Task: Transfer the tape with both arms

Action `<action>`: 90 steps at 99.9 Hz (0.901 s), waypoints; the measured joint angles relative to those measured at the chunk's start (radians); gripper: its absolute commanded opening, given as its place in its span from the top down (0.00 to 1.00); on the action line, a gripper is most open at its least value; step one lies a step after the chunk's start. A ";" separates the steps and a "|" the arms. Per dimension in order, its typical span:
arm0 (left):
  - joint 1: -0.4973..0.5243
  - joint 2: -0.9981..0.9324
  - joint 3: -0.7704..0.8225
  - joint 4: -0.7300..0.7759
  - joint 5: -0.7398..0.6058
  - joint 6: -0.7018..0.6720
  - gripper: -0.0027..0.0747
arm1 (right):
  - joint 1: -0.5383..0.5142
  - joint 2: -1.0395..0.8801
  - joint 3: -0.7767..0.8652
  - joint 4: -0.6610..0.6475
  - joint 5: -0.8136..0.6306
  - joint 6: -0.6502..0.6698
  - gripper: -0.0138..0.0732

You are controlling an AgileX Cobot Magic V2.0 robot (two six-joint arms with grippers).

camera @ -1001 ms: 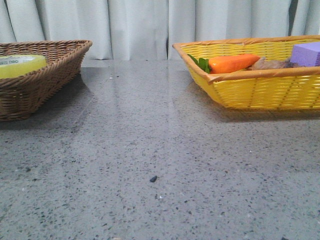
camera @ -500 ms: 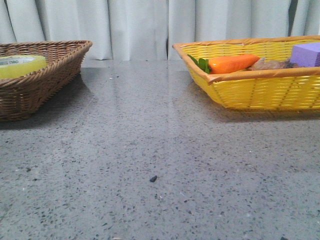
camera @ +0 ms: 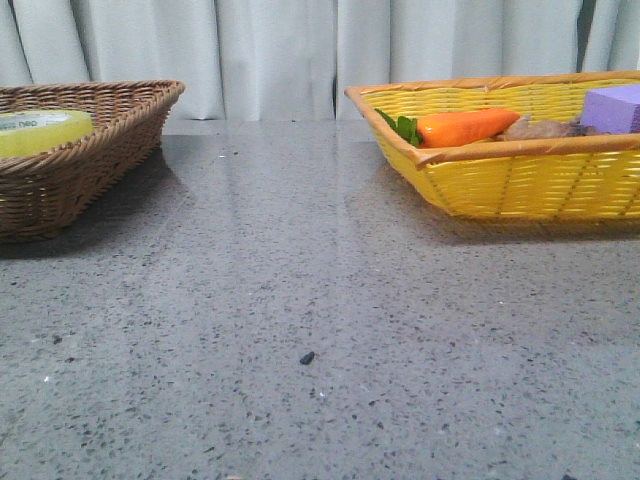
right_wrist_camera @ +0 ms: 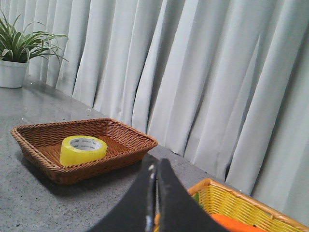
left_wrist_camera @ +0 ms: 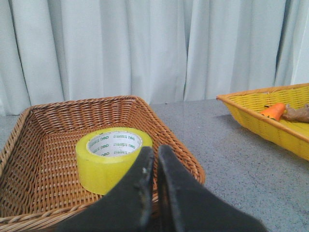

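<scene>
The yellow tape roll (left_wrist_camera: 111,157) with a white core lies flat inside the brown wicker basket (left_wrist_camera: 43,133). It also shows in the front view (camera: 40,130) at the far left and in the right wrist view (right_wrist_camera: 83,149). My left gripper (left_wrist_camera: 155,151) is shut and empty, just short of the roll, over the basket's near rim. My right gripper (right_wrist_camera: 155,163) is shut and empty, raised over the yellow basket (right_wrist_camera: 227,200), far from the tape. Neither arm shows in the front view.
The brown basket (camera: 90,150) stands at the table's left, the yellow basket (camera: 520,165) at the right with an orange carrot (camera: 460,127), a purple block (camera: 612,106) and a brownish item. Grey curtains hang behind. A potted plant (right_wrist_camera: 17,58) stands far off.
</scene>
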State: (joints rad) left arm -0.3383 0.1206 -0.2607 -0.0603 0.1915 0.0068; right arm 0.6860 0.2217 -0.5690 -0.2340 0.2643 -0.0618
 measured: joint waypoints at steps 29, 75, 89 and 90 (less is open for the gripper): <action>0.000 -0.002 0.000 0.000 -0.002 0.000 0.99 | 0.000 0.000 0.000 0.000 0.000 0.000 0.93; 0.025 -0.002 0.005 0.002 -0.005 -0.007 0.99 | 0.000 0.000 0.001 0.000 0.000 0.000 0.93; 0.118 -0.029 0.049 0.018 -0.025 -0.007 0.99 | 0.000 0.000 0.001 0.000 0.000 0.000 0.93; 0.123 -0.032 0.052 0.018 -0.027 -0.007 0.99 | 0.000 0.000 0.001 0.000 0.000 0.000 0.93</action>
State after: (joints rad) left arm -0.2153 0.0888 -0.2084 -0.0419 0.1644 0.0000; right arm 0.6860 0.2217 -0.5682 -0.2340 0.2643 -0.0618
